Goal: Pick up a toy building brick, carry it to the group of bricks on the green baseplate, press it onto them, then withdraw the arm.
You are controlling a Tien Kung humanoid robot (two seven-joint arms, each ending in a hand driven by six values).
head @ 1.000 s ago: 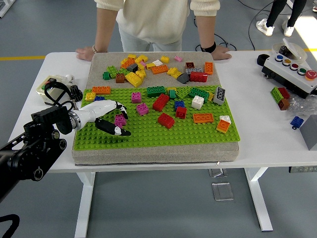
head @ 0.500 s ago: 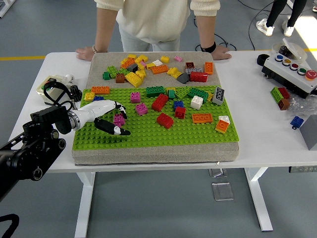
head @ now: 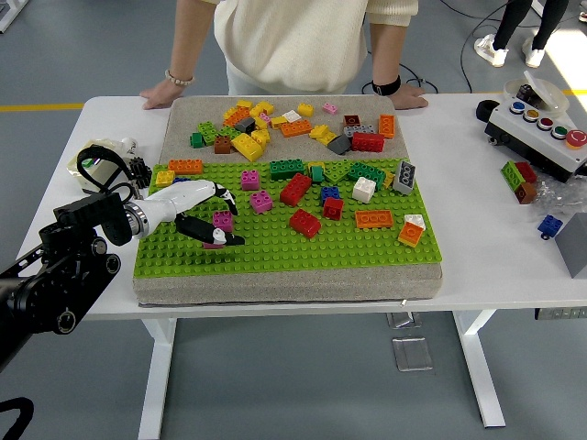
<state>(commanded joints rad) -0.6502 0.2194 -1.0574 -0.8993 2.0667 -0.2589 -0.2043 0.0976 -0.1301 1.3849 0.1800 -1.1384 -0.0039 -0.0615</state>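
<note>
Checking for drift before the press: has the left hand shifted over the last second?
Yes, slightly: the left hand has crept up and away from the green baseplate's near edge, around the magenta brick.

We see a bright, evenly lit scene, the light coming from overhead and soft enough that shadows stay short and faint; a thin dark band lies under the near edge of the green baseplate (head: pixel 284 252) and its foam pad. The white table (head: pixel 495 266) is bright but keeps its detail, with no hard glare. Focus is sharp across the frame, without motion blur, and straight edges bow only slightly toward the corners
</note>
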